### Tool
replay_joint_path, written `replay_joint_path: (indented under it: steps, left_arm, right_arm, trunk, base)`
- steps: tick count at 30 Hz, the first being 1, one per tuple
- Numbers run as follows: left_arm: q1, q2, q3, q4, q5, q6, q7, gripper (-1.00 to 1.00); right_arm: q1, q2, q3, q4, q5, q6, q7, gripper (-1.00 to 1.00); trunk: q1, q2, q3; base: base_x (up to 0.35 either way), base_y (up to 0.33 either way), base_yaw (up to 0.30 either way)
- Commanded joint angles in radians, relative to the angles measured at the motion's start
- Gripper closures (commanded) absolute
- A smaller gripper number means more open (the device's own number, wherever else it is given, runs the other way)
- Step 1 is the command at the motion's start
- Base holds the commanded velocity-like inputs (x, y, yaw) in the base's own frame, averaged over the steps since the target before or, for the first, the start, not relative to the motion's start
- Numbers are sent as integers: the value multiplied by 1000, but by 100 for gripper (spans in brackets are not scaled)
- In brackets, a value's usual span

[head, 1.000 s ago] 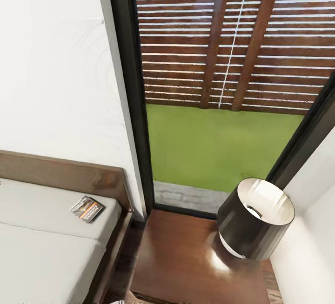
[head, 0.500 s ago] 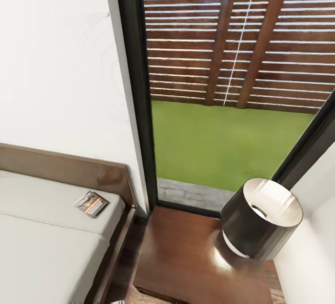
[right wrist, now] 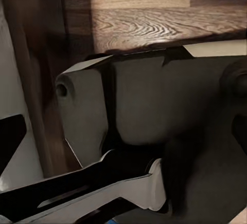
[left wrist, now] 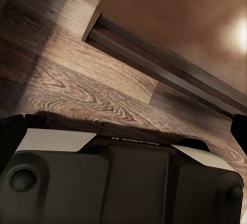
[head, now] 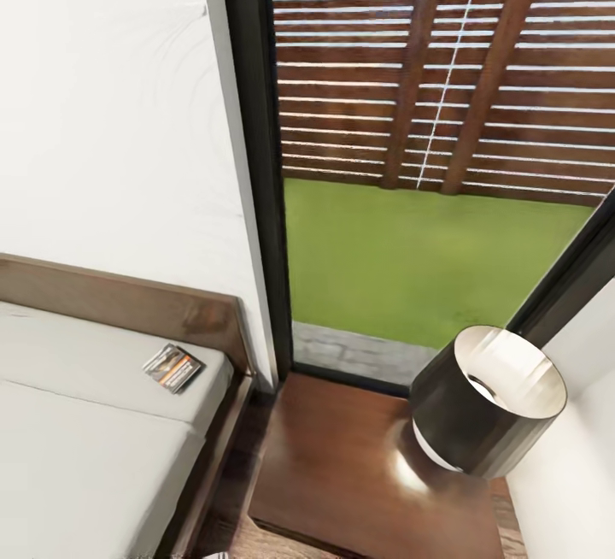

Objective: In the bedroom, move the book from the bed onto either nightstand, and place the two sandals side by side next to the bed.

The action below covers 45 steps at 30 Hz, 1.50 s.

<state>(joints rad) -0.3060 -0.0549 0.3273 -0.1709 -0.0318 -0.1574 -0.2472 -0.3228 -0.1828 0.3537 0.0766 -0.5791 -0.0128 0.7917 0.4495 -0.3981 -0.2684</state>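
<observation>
Book: one small dark paperback with orange band (head: 173, 367) lies flat on the off-white mattress of the dark-framed bed (head: 77, 439), near the headboard. One glossy brown nightstand (head: 342, 473) beside the bed carries one black lamp (head: 487, 405). State of both claws cannot be told.

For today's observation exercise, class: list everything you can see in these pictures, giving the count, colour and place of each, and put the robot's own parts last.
book: one, dark cover with orange band, flat on the mattress near the headboard corner.
bed: one, off-white mattress, dark brown frame and headboard, lower left of the head view.
nightstand: one, glossy dark brown, between the bed and the right wall.
lamp: one, dark shade with pale inside, on the nightstand's right side.
window: one, dark frame, behind the nightstand, showing green grass and a brown slatted fence.
wall: white, behind the bed.
floor: brown wood planks.
robot parts: dark and white housings in the wrist views; the state of the gripper on each arm cannot be told.
</observation>
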Motion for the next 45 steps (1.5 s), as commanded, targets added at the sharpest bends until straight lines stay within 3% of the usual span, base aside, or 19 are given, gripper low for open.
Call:
replay_joint_path:
  steps: [1,18,22,23,25,27,29,30,32,35,36,37,39,41,44,45]
  left_arm:
    - [-1,0,7,1,-3,-2,-4,-100]
    - [-3,1,6,-14,-5,-4,-8,-100]
    - [-6,-2,5,-82,-5,0,-7,-100]
    - [-6,-4,4,-132,-4,9,-7,-100]
    - [-7,-7,4,-330,-2,125,-13,-100]
    - [-7,-7,4,-443,-1,217,-32,-100]
    - [-7,-8,3,-595,1,338,-91,-100]
    - [-7,-8,3,-631,1,366,-111,-100]
    - [-7,-8,4,-762,2,478,-212,-100]
    - [-7,-8,6,-873,2,594,-331,-100]
    - [-7,-8,8,-917,2,646,-389,-100]
    - [-6,-5,9,-987,2,719,-498,-100]
    - [-6,-3,12,-1043,2,753,-580,-100]
    - [-6,-1,15,-1081,1,765,-614,-100]
    - [-5,2,30,-1140,-2,773,-638,-100]
    - [-5,8,51,-1156,-6,772,-630,-100]
  right_arm:
    - [-1,0,8,3,-10,-2,9,-100]
    - [-2,0,8,5,-11,-4,11,-100]
    - [-1,0,8,5,-10,-4,10,-100]
    - [-1,0,8,5,-11,-4,10,-100]
    - [-1,0,8,5,-11,-4,10,-100]
    - [-1,0,8,5,-11,-5,9,-100]
    - [-1,0,8,5,-10,-5,9,-100]
    - [-1,0,8,4,-10,-5,9,-100]
    - [-1,0,8,5,-11,-6,9,-100]
    - [-1,0,8,5,-11,-6,8,-100]
    - [-1,0,8,5,-11,-6,8,-100]
    - [-1,0,8,5,-11,-6,8,-100]
    - [-1,0,8,5,-11,-6,8,-100]
    - [-1,0,8,5,-11,-6,8,-100]
    - [-1,0,8,5,-11,-6,9,-100]
    - [-1,0,8,5,-11,-6,10,-100]
  trunk:
    - [0,-2,-3]
    - [0,-2,-29]
    - [0,-2,-35]
    - [0,-2,-37]
    - [0,-2,-40]
    - [0,-2,-43]
    - [0,-2,-46]
    - [0,-2,-47]
    - [0,-2,-50]
    - [0,-2,-55]
    - [0,-2,-56]
    - [0,-2,-58]
    - [0,-2,-61]
    - [0,-2,-64]
    - [0,-2,-68]
    - [0,-2,-70]
  base:
    - [0,0,112]
    - [0,0,118]
    - [0,0,119]
    - [0,0,119]
    - [0,0,119]
    - [0,0,119]
    - [0,0,119]
    - [0,0,119]
    - [0,0,119]
    - [0,0,119]
    - [0,0,119]
    - [0,0,119]
    - [0,0,119]
    - [0,0,119]
    - [0,0,119]
    - [0,0,119]
